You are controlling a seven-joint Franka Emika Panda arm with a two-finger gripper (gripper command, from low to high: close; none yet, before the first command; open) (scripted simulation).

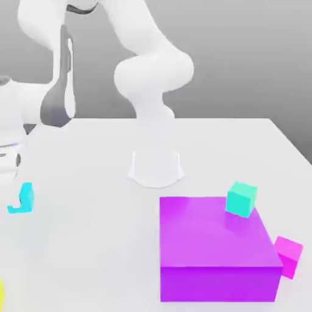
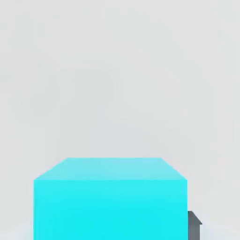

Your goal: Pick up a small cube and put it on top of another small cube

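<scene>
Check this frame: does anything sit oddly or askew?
The teal cube sits at the back edge of the big purple block, turned askew to its edges. Nothing is spilled or damaged; the cyan cube looks square.

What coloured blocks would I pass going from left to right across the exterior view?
Cyan cube → big purple block → teal cube, sitting on the purple block's far right corner → magenta cube, beside the block on the table.
</scene>
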